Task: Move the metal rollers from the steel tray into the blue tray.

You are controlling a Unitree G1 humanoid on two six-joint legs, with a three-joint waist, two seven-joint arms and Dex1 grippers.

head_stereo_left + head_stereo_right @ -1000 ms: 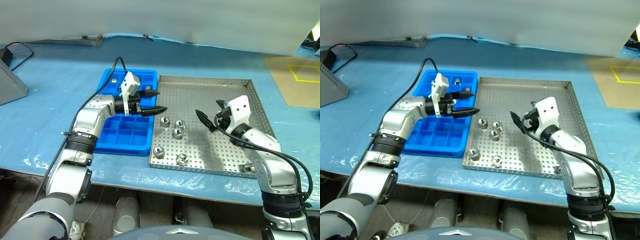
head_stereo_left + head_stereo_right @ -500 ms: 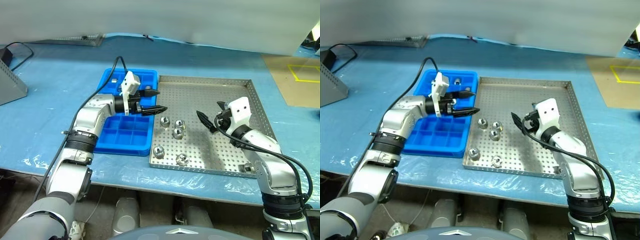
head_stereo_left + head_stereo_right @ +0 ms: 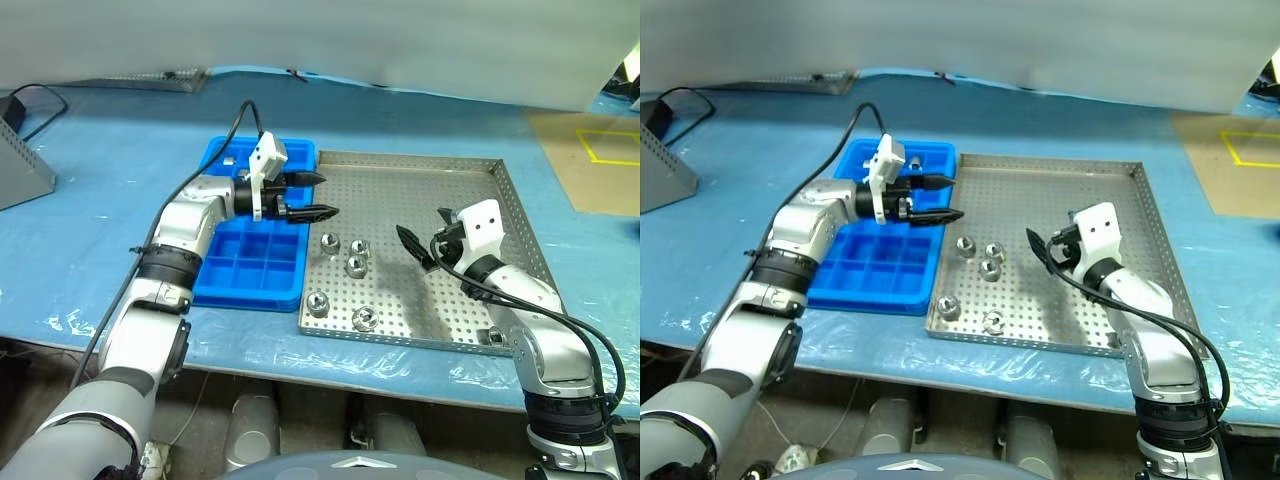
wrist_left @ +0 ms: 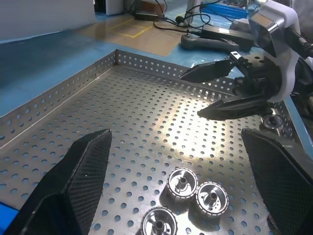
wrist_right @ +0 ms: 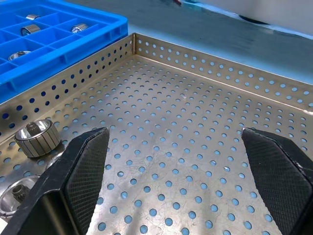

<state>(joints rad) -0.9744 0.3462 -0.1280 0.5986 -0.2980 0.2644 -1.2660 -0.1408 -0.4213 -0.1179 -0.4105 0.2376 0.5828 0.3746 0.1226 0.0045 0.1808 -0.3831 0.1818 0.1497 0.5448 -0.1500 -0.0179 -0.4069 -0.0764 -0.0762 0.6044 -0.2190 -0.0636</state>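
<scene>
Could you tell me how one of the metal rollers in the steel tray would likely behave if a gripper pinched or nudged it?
The metal rollers look like solid polished metal, so probably rigid and heavy for their size. Their shiny round sides could slip between narrow fingertips. They sit flat on end on the steel tray, so likely stable, but if tipped over one may roll across the perforated floor.

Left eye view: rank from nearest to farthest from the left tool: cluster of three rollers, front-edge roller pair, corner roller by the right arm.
1. Cluster of three rollers, just below the left tool, mid steel tray.
2. Front-edge roller pair, near the tray's front rim.
3. Corner roller, front right corner, beside the right arm.
</scene>
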